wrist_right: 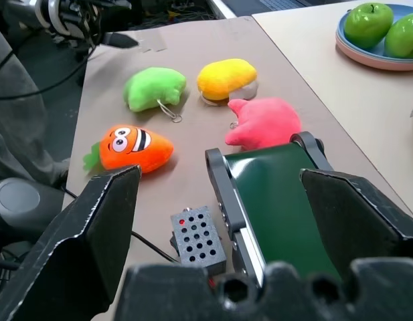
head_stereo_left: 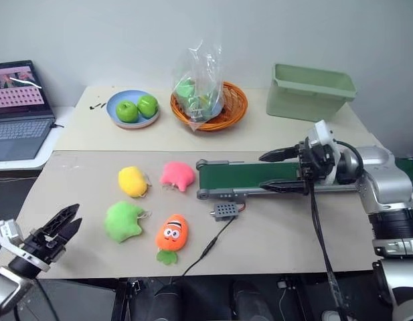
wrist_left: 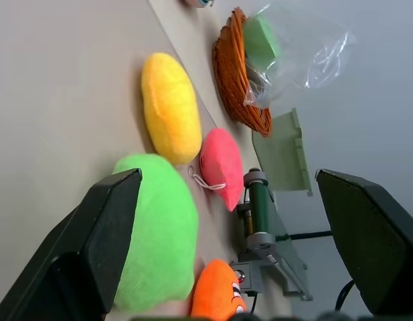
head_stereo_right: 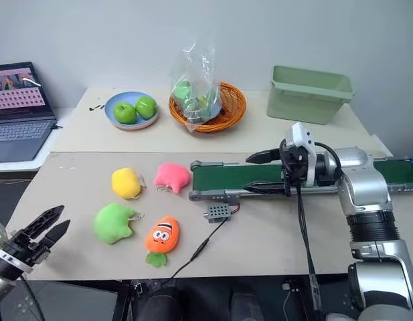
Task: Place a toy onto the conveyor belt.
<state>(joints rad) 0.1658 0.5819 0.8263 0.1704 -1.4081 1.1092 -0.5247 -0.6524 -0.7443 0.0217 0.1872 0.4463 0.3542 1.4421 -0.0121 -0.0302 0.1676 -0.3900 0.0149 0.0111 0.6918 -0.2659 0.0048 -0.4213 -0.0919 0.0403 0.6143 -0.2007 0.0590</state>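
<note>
On blue plate (head_stereo_left: 116, 118) (rear): green apples (head_stereo_left: 136, 108)

Toy (head_stereo_left: 124, 221) lime green; belt (head_stereo_left: 250, 175) dk green, grey frame; carrot plush (head_stereo_left: 171, 234) orange w/ green leafy top.

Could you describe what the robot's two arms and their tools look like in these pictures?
The right arm has rounded silver-grey shells with black ribbed joints, and black cables run down from its wrist. The right tool has two slim, pointed black fingers on a black mount with a white block on top. The left tool has similar tapered black fingers with ridged edges, a white block behind them, and a silver-grey forearm.
</note>
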